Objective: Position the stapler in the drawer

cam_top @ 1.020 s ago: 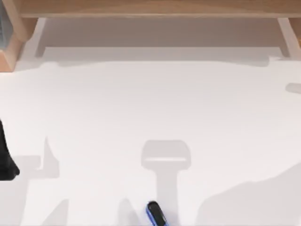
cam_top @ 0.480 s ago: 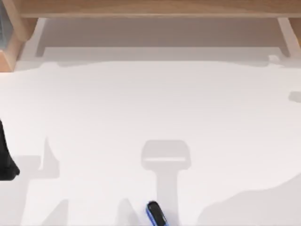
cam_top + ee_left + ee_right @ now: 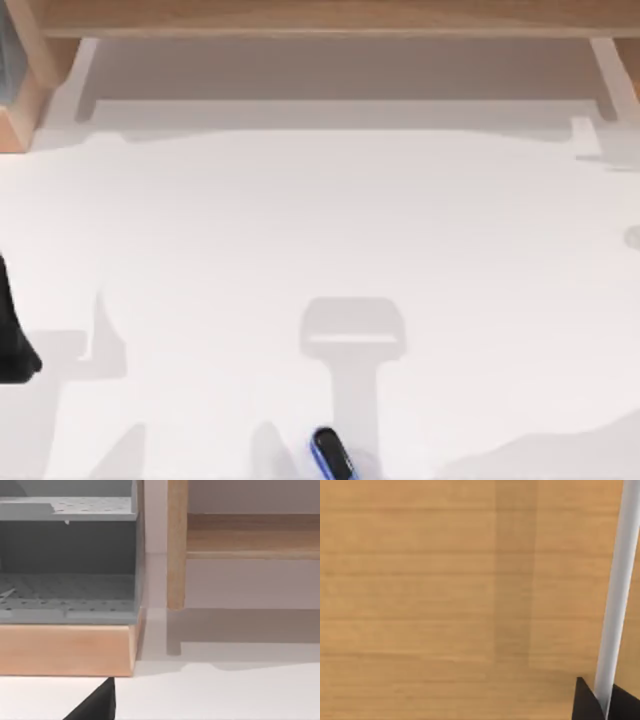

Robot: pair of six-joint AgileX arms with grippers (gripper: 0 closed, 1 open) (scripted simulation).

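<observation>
The stapler [image 3: 332, 455], small and blue with a black rounded end, lies on the white table at the front edge, near the middle. My left gripper [image 3: 14, 345] is a black shape at the table's left edge, far from the stapler. In the right wrist view, a wooden drawer front [image 3: 445, 605] is crossed by a pale bar handle [image 3: 617, 590]. My right gripper [image 3: 603, 702] has its black fingertips [image 3: 585, 702] pressed against either side of that bar.
A wooden cabinet [image 3: 320, 18] runs along the table's back edge, with a wooden block [image 3: 20, 110] at the back left. The left wrist view looks at a grey perforated shelf [image 3: 67, 587] on a wooden base, beside a wooden post [image 3: 176, 545].
The arm shadow at the table's front right has shrunk, and the small shadow at the right edge has slid toward the front. The stapler and the left arm have not moved.
</observation>
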